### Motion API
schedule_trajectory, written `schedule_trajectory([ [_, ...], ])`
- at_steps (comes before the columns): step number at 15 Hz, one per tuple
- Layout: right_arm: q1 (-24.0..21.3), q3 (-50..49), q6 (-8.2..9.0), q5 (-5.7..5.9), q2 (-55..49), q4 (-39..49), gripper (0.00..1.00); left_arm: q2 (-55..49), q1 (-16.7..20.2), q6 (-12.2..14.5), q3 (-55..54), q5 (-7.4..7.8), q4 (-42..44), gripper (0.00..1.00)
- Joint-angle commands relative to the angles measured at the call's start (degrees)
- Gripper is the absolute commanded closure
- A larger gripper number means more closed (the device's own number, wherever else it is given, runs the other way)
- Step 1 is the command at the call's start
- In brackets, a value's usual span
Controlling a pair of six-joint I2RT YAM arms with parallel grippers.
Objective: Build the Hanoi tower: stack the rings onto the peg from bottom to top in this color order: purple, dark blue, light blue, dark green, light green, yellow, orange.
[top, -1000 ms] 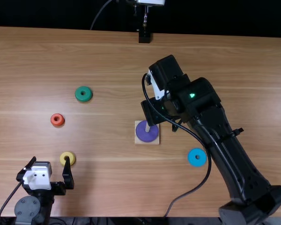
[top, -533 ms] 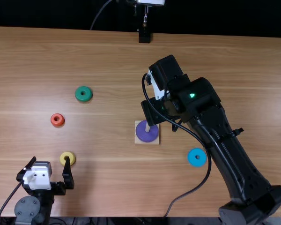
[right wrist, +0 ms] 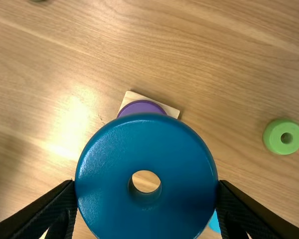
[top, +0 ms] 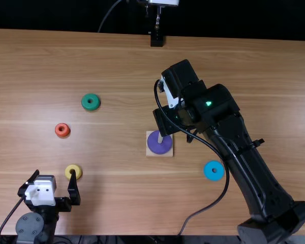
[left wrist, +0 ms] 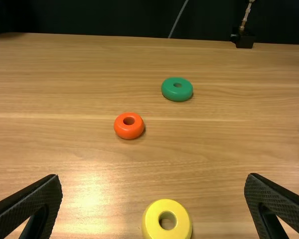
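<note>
In the top view the right gripper (top: pixel 170 117) is beyond the square wooden base (top: pixel 149 154), where the purple ring (top: pixel 159 147) lies around the peg (top: pixel 160 138). Seen from its wrist, the right gripper (right wrist: pixel 146 184) is shut on the dark blue ring (right wrist: pixel 109 164), which partly covers the purple ring (right wrist: pixel 141 106). The left gripper (top: pixel 55 174) stands open at the near left; in its wrist view the left gripper (left wrist: pixel 153 177) has nothing between its fingers. Near it is the yellow ring (left wrist: pixel 152 221).
Orange (top: pixel 62 130) and dark green (top: pixel 90 101) rings lie at the left. A light blue ring (top: pixel 210 176) rests beside the right arm, near its cable. The right wrist view has a light green ring (right wrist: pixel 274 137) on the table.
</note>
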Motion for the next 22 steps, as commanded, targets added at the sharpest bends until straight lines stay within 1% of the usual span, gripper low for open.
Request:
schedule_trajectory([
  [1, 0.43, -0.48, 0.18, 0.0, -1.64, 0.17, 1.0, -0.62, 0.27, 0.46, -6.0, 0.54, -4.43, 0.0],
  [6, 0.52, -0.48, 0.18, 0.0, -1.64, 0.28, 1.0, -0.62, 0.27, 0.46, -6.0, 0.54, -4.43, 0.0],
  [7, 0.69, -0.4, 0.5, 0.11, -1.64, 0.28, 1.0, -0.62, 0.27, 0.46, -6.0, 0.54, -4.43, 0.0],
  [9, 1.4, -0.31, 0.6, 0.0, -1.64, 0.28, 1.0, -0.62, 0.27, 0.46, -6.0, 0.54, -4.43, 0.0],
  [22, 2.19, -0.57, 0.6, 0.11, -1.29, 0.38, 1.0, -0.62, 0.27, 0.46, -6.0, 0.54, -4.43, 0.0],
])
